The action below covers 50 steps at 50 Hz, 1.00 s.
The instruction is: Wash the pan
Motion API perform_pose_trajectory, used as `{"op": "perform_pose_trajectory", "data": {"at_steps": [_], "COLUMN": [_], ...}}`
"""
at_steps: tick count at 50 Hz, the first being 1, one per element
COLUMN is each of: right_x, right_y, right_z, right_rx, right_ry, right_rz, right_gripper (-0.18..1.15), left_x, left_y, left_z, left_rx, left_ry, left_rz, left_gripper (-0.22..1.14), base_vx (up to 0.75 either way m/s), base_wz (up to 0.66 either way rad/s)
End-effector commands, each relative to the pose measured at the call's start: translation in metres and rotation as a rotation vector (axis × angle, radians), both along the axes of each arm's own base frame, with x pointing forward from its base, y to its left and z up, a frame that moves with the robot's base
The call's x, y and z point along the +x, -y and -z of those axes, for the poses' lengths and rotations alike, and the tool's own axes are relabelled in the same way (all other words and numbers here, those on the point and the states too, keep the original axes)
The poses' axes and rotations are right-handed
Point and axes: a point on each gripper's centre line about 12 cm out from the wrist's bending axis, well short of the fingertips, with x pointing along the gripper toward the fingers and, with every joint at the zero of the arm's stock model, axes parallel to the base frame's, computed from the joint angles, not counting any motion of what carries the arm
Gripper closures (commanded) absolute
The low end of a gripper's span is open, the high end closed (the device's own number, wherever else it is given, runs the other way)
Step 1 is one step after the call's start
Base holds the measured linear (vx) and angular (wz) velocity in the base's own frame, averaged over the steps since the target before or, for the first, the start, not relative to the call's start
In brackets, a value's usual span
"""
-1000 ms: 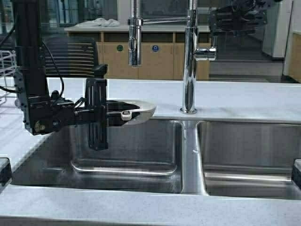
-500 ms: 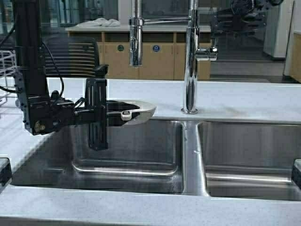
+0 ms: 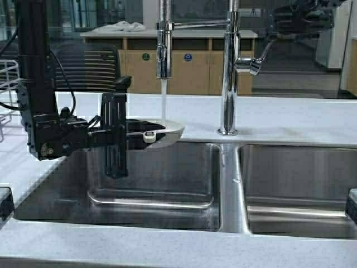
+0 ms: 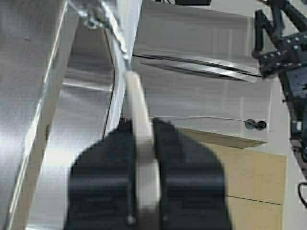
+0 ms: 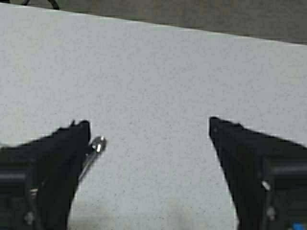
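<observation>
The cream-white pan (image 3: 170, 132) is held level over the left sink basin (image 3: 156, 178), under the spray head (image 3: 163, 56). A stream of water (image 3: 163, 101) falls into it. My left gripper (image 3: 127, 135) is shut on the pan's short handle (image 4: 142, 125), and the hole at the handle's end (image 3: 149, 135) shows beside the fingers. My right gripper (image 5: 148, 127) is open above the counter. The shiny tip of the faucet lever (image 5: 97, 143) lies against one of its fingers. In the high view the right arm (image 3: 293, 19) is at the top right, above the raised lever (image 3: 257, 61).
The chrome faucet column (image 3: 228, 72) stands between the two basins. The right basin (image 3: 295, 178) lies beside the left one. A speckled countertop (image 3: 290, 120) runs behind them. A wire rack (image 3: 6, 84) stands at the far left. My left wrist block (image 3: 47, 137) hangs over the left basin's edge.
Water now runs from the spray head into the pan. The faucet lever has tilted up to the right. The whole scene has shifted slightly right: the robot has moved a little.
</observation>
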Motion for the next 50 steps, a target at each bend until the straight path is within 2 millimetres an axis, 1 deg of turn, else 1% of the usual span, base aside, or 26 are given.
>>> {"op": "perform_pose_trajectory", "data": {"at_steps": [1, 5, 9, 12, 18, 22, 25, 27, 34, 35, 36, 37, 41, 43, 50], "right_x": [-0.021, -0.030, -0.033, -0.034, -0.028, -0.024, -0.022, -0.021, -0.020, -0.019, -0.017, -0.015, -0.009, -0.006, 0.008], "right_y": [0.025, 0.029, 0.034, 0.035, 0.035, 0.034, 0.035, 0.034, 0.031, 0.030, 0.029, 0.026, 0.015, 0.008, -0.016], "right_z": [-0.060, -0.064, -0.056, -0.045, -0.023, -0.008, 0.001, 0.005, 0.009, 0.008, 0.007, 0.007, 0.005, 0.006, 0.006], "right_rx": [-0.002, -0.005, -0.004, -0.003, 0.001, 0.009, 0.012, 0.016, 0.044, 0.048, 0.051, 0.054, 0.057, 0.056, 0.051], "right_ry": [0.156, 0.171, 0.156, 0.131, 0.085, 0.057, 0.038, 0.029, 0.020, 0.023, 0.026, 0.029, 0.027, 0.016, -0.026], "right_rz": [0.045, 0.053, 0.064, 0.066, 0.066, 0.067, 0.068, 0.069, 0.074, 0.074, 0.071, 0.066, 0.046, 0.034, -0.007], "right_gripper": [-0.07, -0.07, -0.07, -0.07, -0.05, 0.01, 0.15, 0.29, 0.98, 1.05, 1.08, 1.07, 0.91, 0.87, 0.92], "left_x": [0.004, 0.005, 0.005, 0.005, 0.004, 0.004, 0.004, 0.003, 0.002, 0.002, 0.002, 0.003, 0.002, 0.002, 0.002], "left_y": [0.003, 0.004, 0.004, 0.004, 0.003, 0.003, 0.003, 0.003, 0.003, 0.003, 0.003, 0.003, 0.003, 0.003, 0.003], "left_z": [-0.012, -0.013, -0.012, -0.012, -0.012, -0.012, -0.012, -0.011, -0.010, -0.010, -0.010, -0.010, -0.009, -0.009, -0.009], "left_rx": [-0.019, -0.021, -0.022, -0.022, -0.022, -0.020, -0.020, -0.017, -0.017, -0.016, -0.016, -0.017, -0.015, -0.015, -0.016], "left_ry": [0.055, 0.059, 0.058, 0.058, 0.056, 0.055, 0.054, 0.050, 0.046, 0.048, 0.048, 0.049, 0.045, 0.045, 0.046], "left_rz": [0.008, 0.009, 0.009, 0.009, 0.009, 0.008, 0.008, 0.011, 0.012, 0.014, 0.014, 0.014, 0.014, 0.014, 0.014], "left_gripper": [0.90, 0.90, 0.90, 0.90, 0.90, 0.90, 0.90, 0.90, 0.90, 0.90, 0.90, 0.90, 0.90, 0.90, 0.90], "base_vx": [0.01, 0.01, 0.00, 0.00, -0.01, 0.00, 0.00, 0.00, 0.00, 0.00, 0.00, 0.00, 0.00, 0.00, 0.00], "base_wz": [0.00, 0.00, -0.01, -0.03, -0.04, -0.01, 0.00, 0.00, 0.00, 0.00, 0.00, 0.00, 0.00, 0.00, 0.00]}}
